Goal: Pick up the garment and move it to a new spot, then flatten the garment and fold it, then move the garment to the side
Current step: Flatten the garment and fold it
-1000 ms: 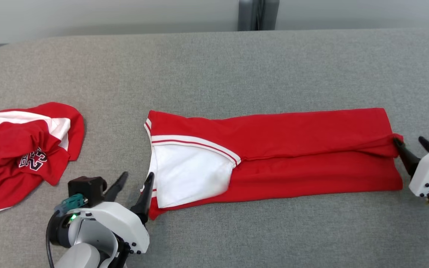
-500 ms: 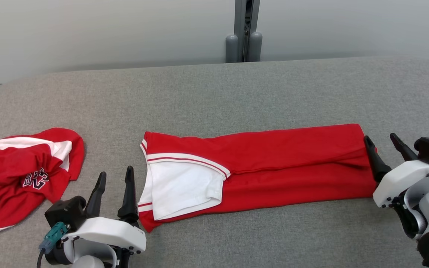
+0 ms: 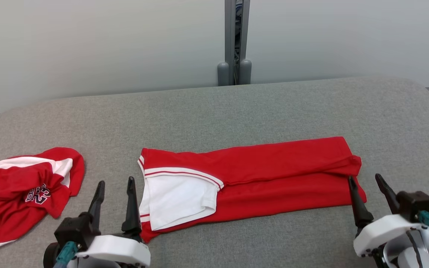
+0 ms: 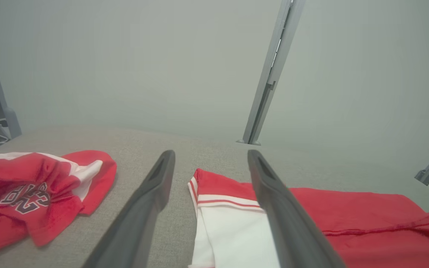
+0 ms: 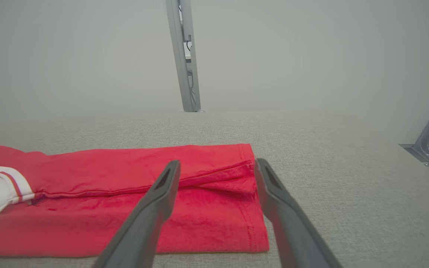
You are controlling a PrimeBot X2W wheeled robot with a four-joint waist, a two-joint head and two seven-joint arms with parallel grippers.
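Observation:
The garment (image 3: 266,178) is a red shirt with a white sleeve, folded lengthwise into a long strip on the grey table (image 3: 214,111). Its white sleeve end (image 4: 233,230) points left and its hem end (image 5: 214,201) points right. My left gripper (image 3: 114,183) stands open just off the strip's left end, touching nothing. At the strip's right end, near its front corner, my right gripper (image 3: 365,178) is open too, its fingers held above the cloth with nothing between them.
A second red and white garment (image 3: 21,190) with a dark logo lies crumpled at the table's left edge. A grey post (image 3: 234,41) stands behind the table against a pale wall. The table's corners are rounded.
The camera has tilted up, so the scene sits lower in the picture. Both grippers have risen at the strip's ends. The left gripper has stayed open.

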